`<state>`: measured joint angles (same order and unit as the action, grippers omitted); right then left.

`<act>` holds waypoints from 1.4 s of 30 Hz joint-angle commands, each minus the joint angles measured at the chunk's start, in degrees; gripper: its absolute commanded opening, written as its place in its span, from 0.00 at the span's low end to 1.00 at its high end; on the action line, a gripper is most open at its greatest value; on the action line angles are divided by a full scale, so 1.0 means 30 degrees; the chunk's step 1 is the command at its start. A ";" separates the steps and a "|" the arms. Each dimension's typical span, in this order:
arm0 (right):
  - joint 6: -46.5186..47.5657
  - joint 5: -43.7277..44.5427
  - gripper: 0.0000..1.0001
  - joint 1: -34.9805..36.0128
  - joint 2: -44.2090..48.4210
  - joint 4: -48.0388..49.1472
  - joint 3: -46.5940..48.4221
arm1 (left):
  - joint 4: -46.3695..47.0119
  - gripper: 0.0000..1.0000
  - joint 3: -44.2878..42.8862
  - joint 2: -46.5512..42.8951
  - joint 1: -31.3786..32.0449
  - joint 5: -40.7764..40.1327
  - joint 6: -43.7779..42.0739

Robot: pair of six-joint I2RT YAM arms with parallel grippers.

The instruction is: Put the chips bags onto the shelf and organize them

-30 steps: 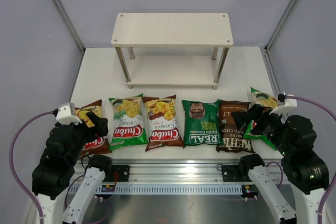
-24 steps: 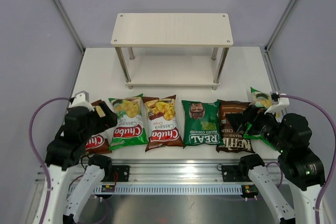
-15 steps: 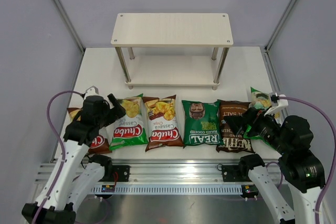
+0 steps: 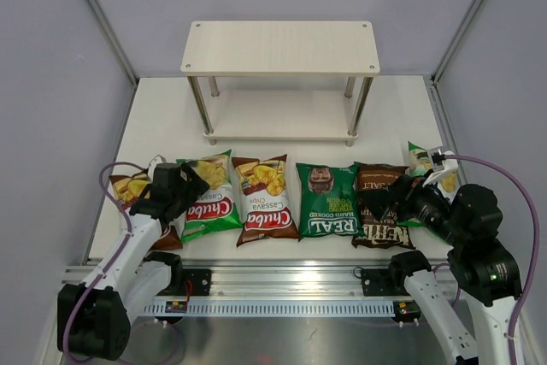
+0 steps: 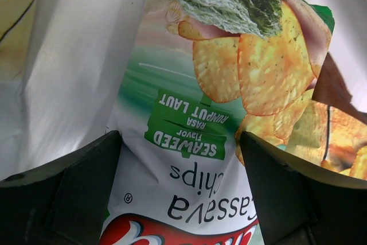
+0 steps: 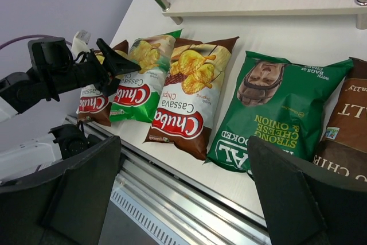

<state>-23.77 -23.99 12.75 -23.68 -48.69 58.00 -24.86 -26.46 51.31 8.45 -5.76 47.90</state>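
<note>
near the row's left end, the left gripper (image 4: 190,184) stands wide, jaws straddling the light-green chuba bag (image 4: 209,203), not closed on it. step in hand looks like the first pick; next calls for closing, then lifting clear. right gripper (image 4: 382,200) hangs wide over the kettle bag (image 4: 376,232). shelf (image 4: 279,47) sits well apart, unloaded, open table (image 4: 162,117) between. a brown chuba bag (image 4: 267,204) touches the target's edge: little side room.
</note>
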 commanded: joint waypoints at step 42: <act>-0.9364 0.0366 0.98 1.1354 -1.0644 2.1557 -0.4716 | -0.1792 0.15 -0.7554 -1.1127 -0.0121 0.4409 0.4569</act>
<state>-55.07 -33.98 38.74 -50.37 7.51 38.81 -38.46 -43.86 18.02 8.19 3.01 59.33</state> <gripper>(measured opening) 0.982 0.390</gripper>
